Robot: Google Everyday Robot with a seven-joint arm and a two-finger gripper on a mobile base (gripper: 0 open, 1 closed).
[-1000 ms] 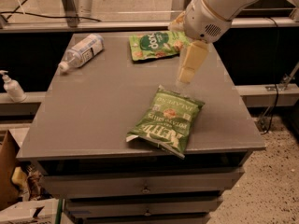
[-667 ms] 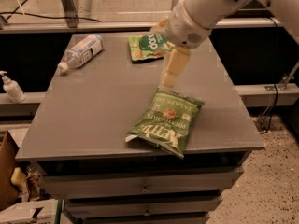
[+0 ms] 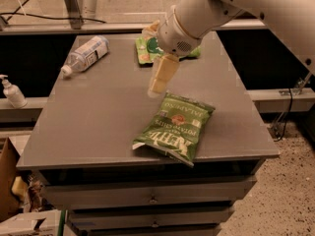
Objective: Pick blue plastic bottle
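Gripper is hanging over the middle of the grey table, and I cannot tell whether it is parted or closed. Well apart from it, the blue plastic bottle is lying on its side at the table's back-left corner. A green chip bag is lying at the table's front right.

Gripper hung over the table; its arm, cut off at the right edge, hid much of the far green bag.

grey table | 2 drawers | speckled floor | dim light
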